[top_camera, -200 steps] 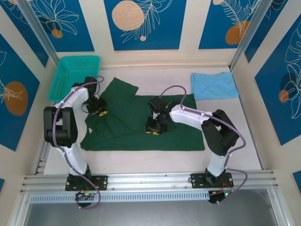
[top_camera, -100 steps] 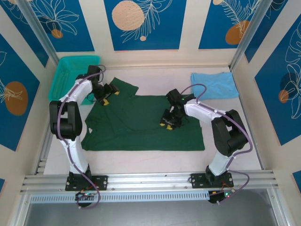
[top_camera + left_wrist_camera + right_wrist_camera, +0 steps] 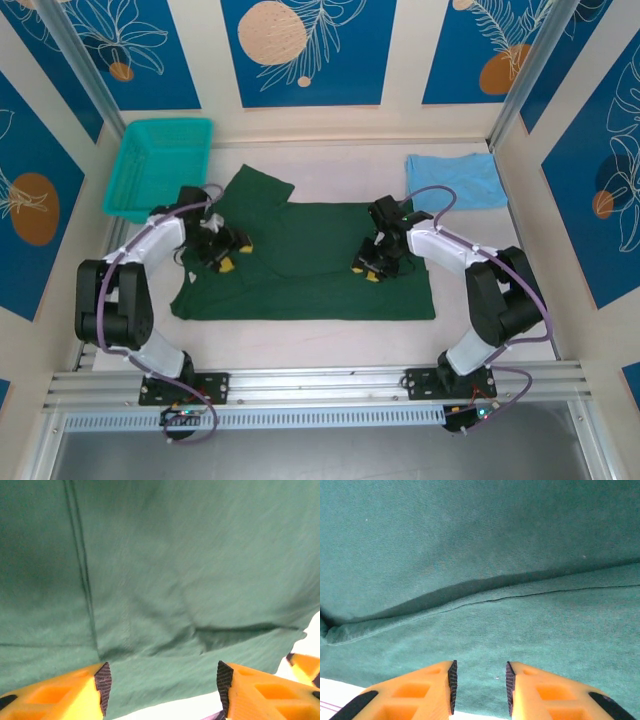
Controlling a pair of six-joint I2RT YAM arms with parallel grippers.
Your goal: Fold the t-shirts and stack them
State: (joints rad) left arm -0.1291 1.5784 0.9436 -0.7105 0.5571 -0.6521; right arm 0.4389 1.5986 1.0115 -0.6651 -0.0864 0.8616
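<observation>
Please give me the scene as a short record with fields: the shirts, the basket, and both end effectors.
green shirt: spread mid-table, one sleeve out at far left
blue shirt: folded, far right corner
basket: far left corner
left end effector: open, over green shirt's left part
right end effector: narrowly open, over green shirt's right part

Bright, even light on the dark green cloth t-shirt (image 3: 300,255); soft fold shadows, left-wrist view perhaps blurred.
</observation>
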